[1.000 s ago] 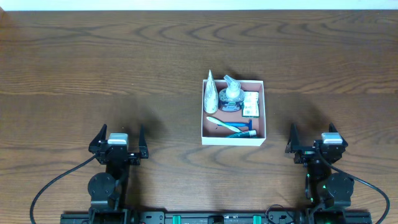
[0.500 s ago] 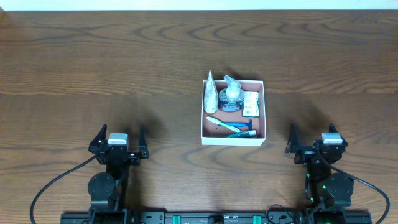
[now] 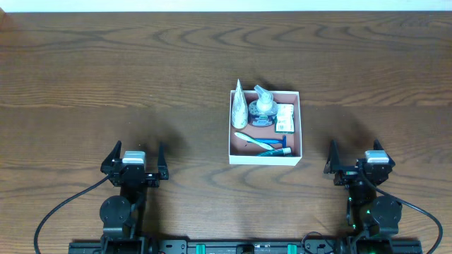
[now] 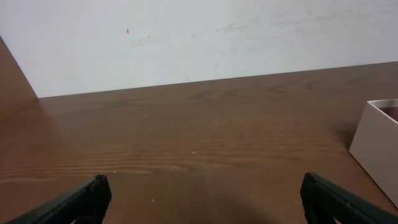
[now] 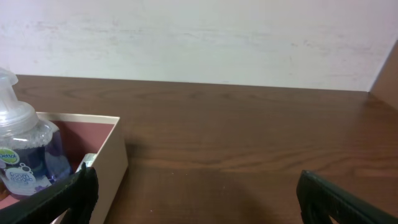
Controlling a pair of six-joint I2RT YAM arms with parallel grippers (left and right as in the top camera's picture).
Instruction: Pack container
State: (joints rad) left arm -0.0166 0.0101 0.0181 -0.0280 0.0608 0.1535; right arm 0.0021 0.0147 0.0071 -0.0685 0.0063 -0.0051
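A shallow square open-top box with thin white walls and a dusty pink inside (image 3: 265, 159) is seen standing flat and upright, a little right of the middle of the overhead view. It is filled with toiletries. A pale cone-shaped tube (image 3: 239, 104) stands upright by the left wall, tip up. Just beside it, a clear pump bottle with purple liquid (image 3: 264, 107) is lodged in the far half. A small white and green packet (image 3: 284, 116) is placed by the right wall. A white and teal toothbrush (image 3: 254, 139) is laid slantwise across the near half. One white corner of the box (image 4: 376, 146) is caught by the left wrist view. The box wall (image 5: 109, 165) and the bottle (image 5: 28, 155) are shown in the right wrist view.
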